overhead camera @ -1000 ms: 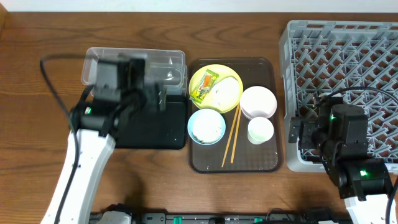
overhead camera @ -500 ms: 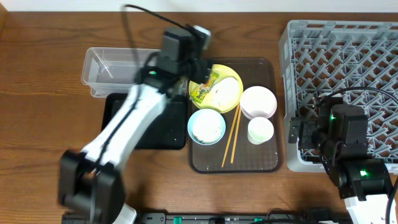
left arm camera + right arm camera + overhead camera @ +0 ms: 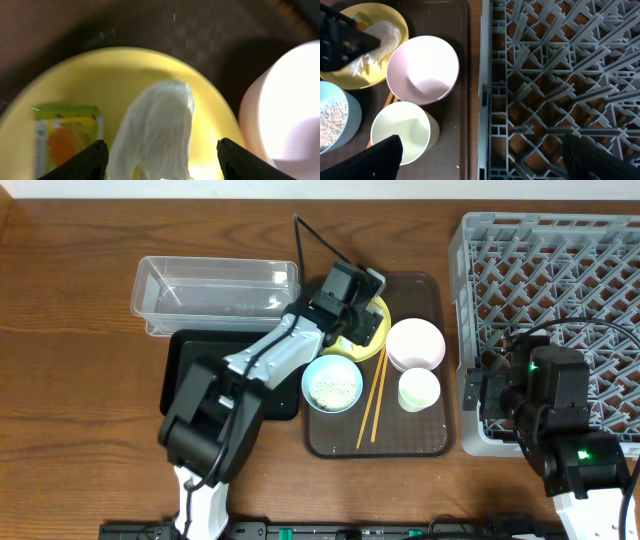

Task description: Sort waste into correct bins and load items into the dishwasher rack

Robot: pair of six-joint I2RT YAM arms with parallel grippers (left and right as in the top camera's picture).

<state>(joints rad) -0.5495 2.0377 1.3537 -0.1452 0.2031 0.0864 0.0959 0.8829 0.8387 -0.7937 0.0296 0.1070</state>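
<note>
left gripper [image 3: 165, 162] swings from the clear tub [image 3: 215, 285] to the yellow plate [image 3: 100, 70], jaws wide astride the napkin [image 3: 160, 120]; best descend centred before closing. right gripper [image 3: 487, 160] gapes, idle.

It looked like a robotics lab staged as a canteen wash-up station: a wood-grain surface [image 3: 60, 430], a grey commercial dishwasher rack [image 3: 458, 280] at three o'clock, a brown serving tray [image 3: 420, 435] of used dishes [image 3: 415, 345], and cabled robot arms [image 3: 560, 430].
</note>
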